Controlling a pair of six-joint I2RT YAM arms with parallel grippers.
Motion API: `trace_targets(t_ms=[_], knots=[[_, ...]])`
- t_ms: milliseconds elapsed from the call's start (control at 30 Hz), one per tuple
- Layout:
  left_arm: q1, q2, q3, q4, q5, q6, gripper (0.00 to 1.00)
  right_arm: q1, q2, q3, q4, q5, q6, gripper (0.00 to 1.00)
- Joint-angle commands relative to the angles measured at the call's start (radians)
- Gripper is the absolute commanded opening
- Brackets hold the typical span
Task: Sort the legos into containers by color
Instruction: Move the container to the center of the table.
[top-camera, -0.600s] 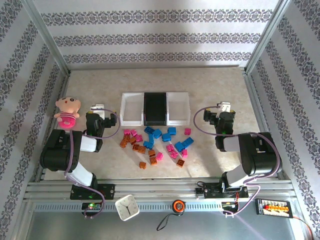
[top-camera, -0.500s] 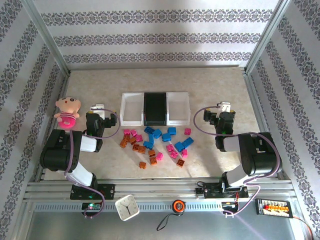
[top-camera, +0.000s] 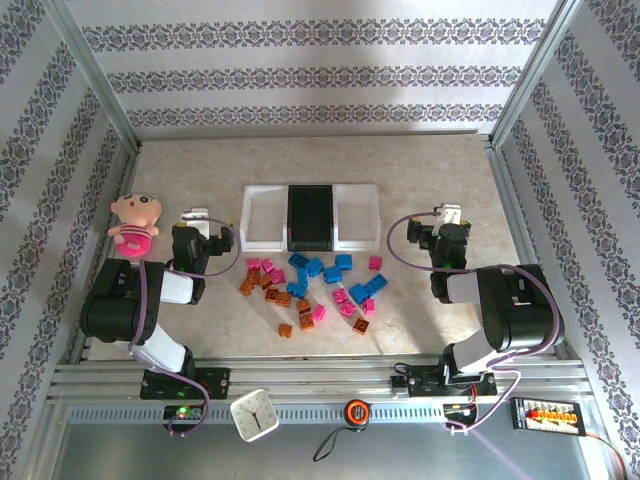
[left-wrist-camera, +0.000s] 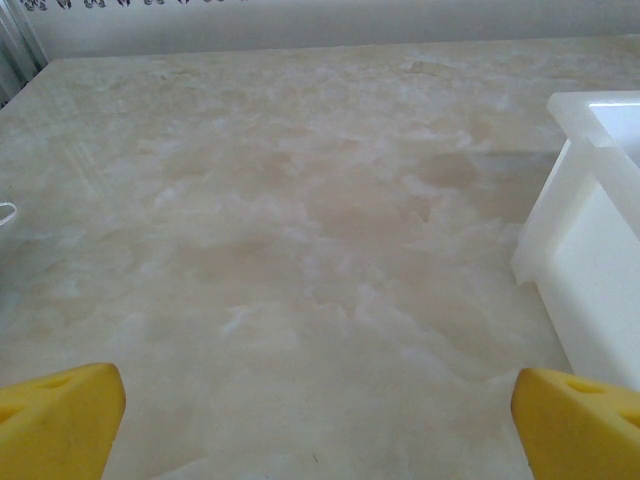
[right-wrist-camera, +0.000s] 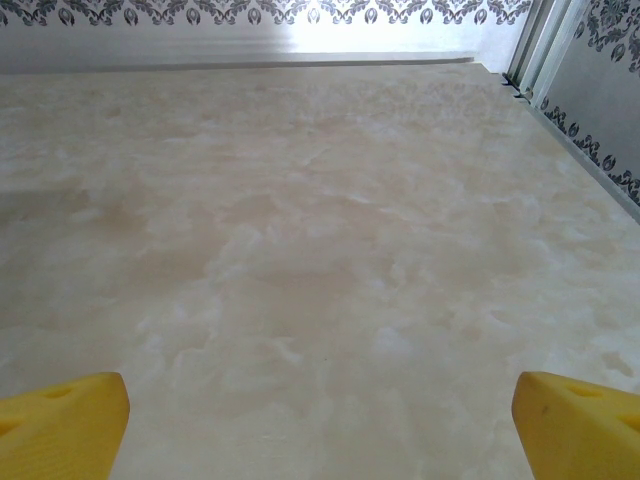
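Both hands hang wide open and empty above the desk (top-camera: 300, 160), the left hand (top-camera: 196, 214) just beside the left end of the containers (top-camera: 263, 218) and the right hand (top-camera: 450, 214) well apart from them on the other side. The legos (top-camera: 310, 285), pink, blue and orange-brown, lie jumbled on the desk just in front of the three containers, with none sorted yet. The bricks sit so close together that fingers closing on one may pinch or knock a neighbour of another colour and carry it into the wrong container. The left hand, swinging inward, may also clip the containers' white end wall and shove the joined row, or brush the plush doll (top-camera: 135, 222) on its outer side.
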Motion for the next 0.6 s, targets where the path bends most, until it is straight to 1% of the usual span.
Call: trace_targets(t_ms=[0, 567], knots=[[0.004, 0.0, 0.015, 0.008, 0.007, 0.018, 0.99, -0.005, -0.006, 0.016, 0.033, -0.016, -0.004, 0.98], [0.004, 0.0, 0.018, 0.004, 0.001, 0.014, 0.99, -0.007, -0.006, 0.017, 0.033, -0.017, -0.003, 0.98]])
